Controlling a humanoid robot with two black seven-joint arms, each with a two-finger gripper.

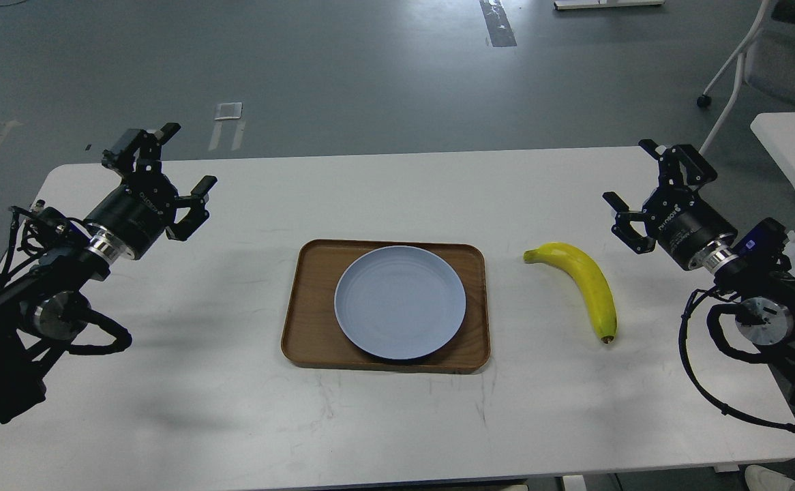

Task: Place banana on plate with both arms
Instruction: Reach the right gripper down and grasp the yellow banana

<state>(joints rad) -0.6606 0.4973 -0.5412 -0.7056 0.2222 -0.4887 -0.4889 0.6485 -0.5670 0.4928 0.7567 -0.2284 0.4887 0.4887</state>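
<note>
Count: as we look down on the white surface [166, 423], we see one banana [585, 279], one plate [400, 302], one tray [305, 320] and our two arms.
Banana: it lies flat on the bare surface toward the right edge, just right of the tray and not touching it, greenish stem toward the tray, dark tip toward the near edge.
Plate: pale blue-grey, round, sitting in the brown wooden tray at the middle of the surface, with nothing on it.
Left pincer [176, 158]: fingers spread wide and holding nothing, raised over the left end near the far edge, well apart from the banana, with tray and plate between.
Right pincer [633, 179]: fingers spread, holding nothing, raised near the right edge; the banana lies near it, just to its left and nearer to us, not touching.
</note>
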